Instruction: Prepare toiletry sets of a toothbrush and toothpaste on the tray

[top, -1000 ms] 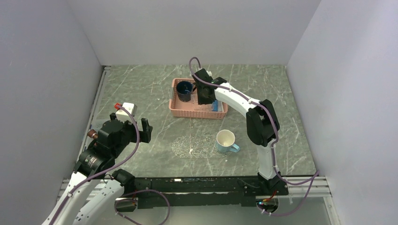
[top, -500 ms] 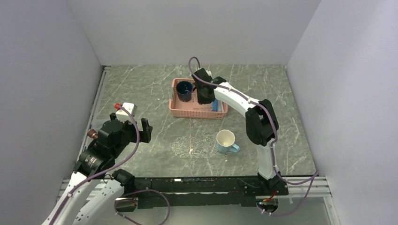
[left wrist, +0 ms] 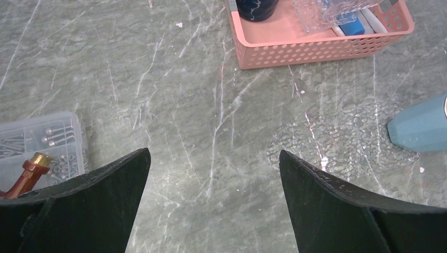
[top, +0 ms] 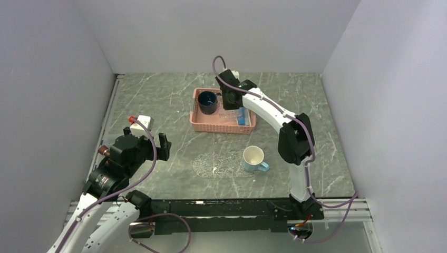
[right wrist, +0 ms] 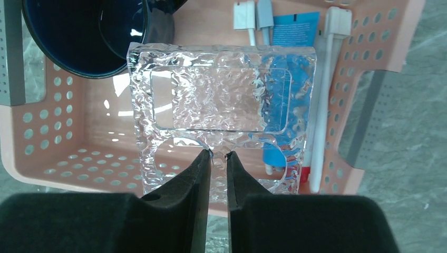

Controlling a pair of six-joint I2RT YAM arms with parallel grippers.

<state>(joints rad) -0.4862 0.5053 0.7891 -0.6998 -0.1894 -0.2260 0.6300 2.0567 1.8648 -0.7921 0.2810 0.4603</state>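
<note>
We have the right gripper (right wrist: 218, 158) clenched on the narrow bar between the two round openings of a clear dimpled slab (right wrist: 221, 100). Its fingers nip only that bar, so the slab hangs free over the pink basket (right wrist: 52, 142). It is thin and slick. We judge a pinch there the only hold it offers, and one that could slip if the arm swings fast.

Beneath it in the wrist view a dark blue mug (right wrist: 79, 37) fills the basket's 10 o'clock corner. A toothbrush (right wrist: 324, 95) lies along the 3 o'clock wall, with a toothpaste (right wrist: 295, 29) just beside it, partly behind the slab. None of them is out yet — we read the slab as a cover that must be cleared away before they can be picked.

The tray (top: 211, 164) lies flat on the table at 6 o'clock from the basket and well apart from it. We see no brush or tube on it. A light blue mug (top: 254, 158) stands at its 3 o'clock edge.

The left gripper (left wrist: 213, 154) hovers at the tray's 9 o'clock with its jaws wide apart and nothing between them, beside a small parts box (left wrist: 37, 137). We take it to be waiting clear of the work.
</note>
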